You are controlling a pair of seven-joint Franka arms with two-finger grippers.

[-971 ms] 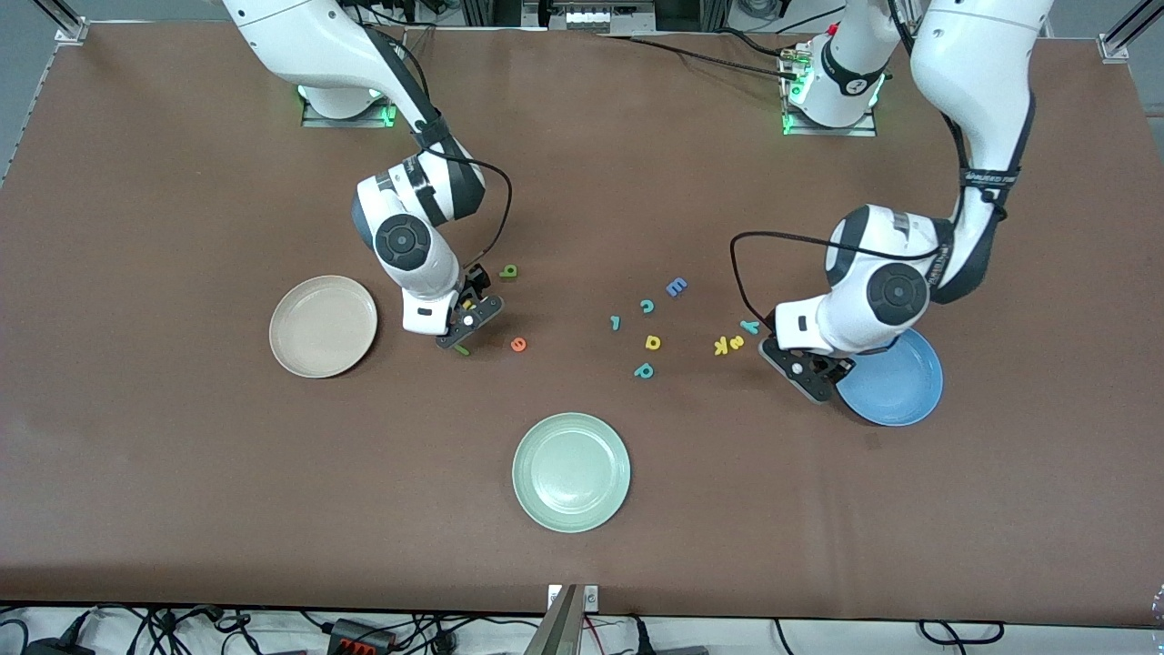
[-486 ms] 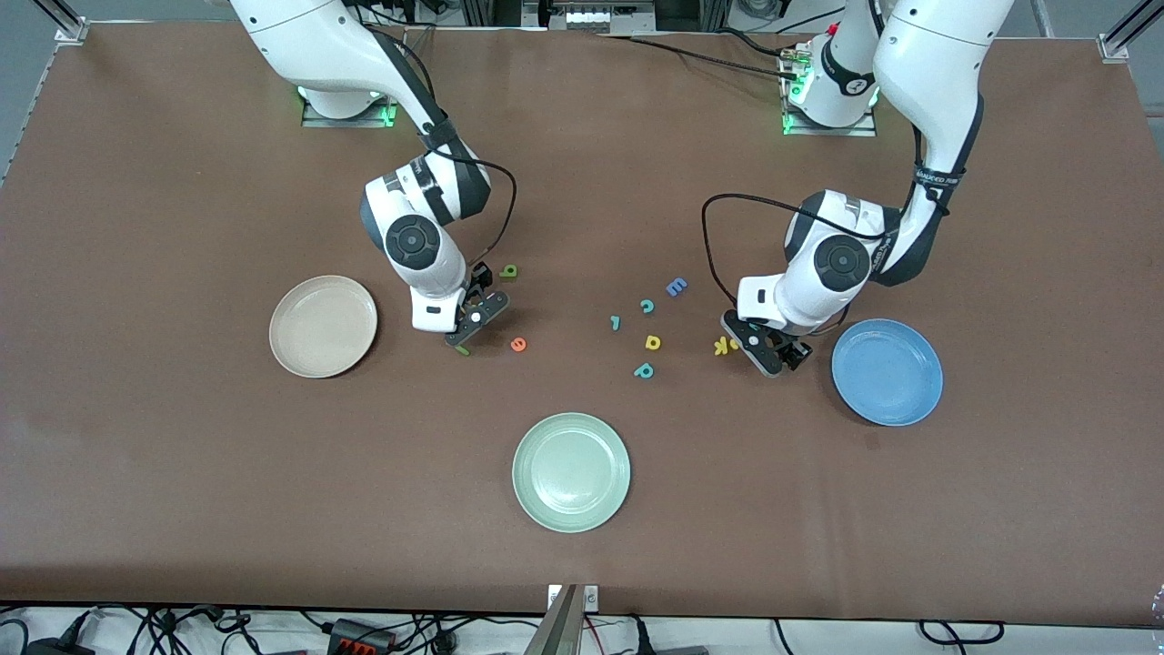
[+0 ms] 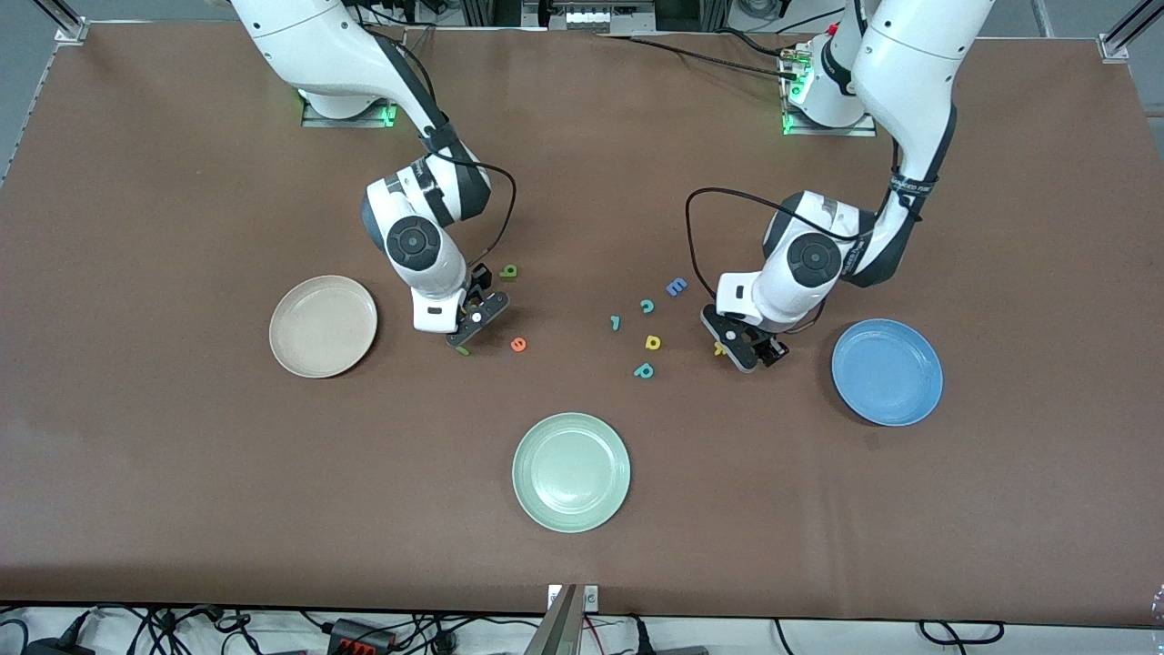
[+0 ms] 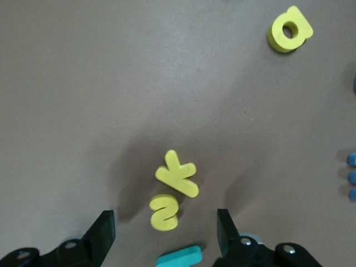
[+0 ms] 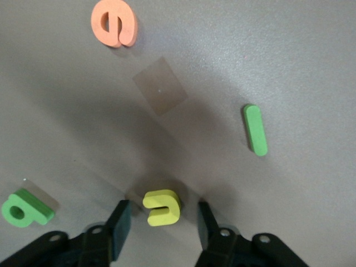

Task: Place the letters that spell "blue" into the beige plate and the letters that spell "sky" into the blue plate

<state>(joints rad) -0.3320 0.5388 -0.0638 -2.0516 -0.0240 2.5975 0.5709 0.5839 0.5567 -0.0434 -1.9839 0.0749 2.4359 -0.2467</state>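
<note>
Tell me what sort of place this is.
Probably a robotics lab bench: two arms bolted to a brown-covered table, foam letters and plates laid out as props, cables trailing along the table's edge.

1. The front view looks down from high across the table (image 3: pixel 164 473), facing both arm bases along its top edge; it takes in all three plates and the scattered letters.
2. The left wrist view looks straight down, close, sharing the k (image 4: pixel 178 180) and s (image 4: pixel 164 212) cluster with the front view.
3. The right wrist view looks down, close, sharing the e (image 5: pixel 114 23) (image 3: pixel 518 344) with the front view.
</note>
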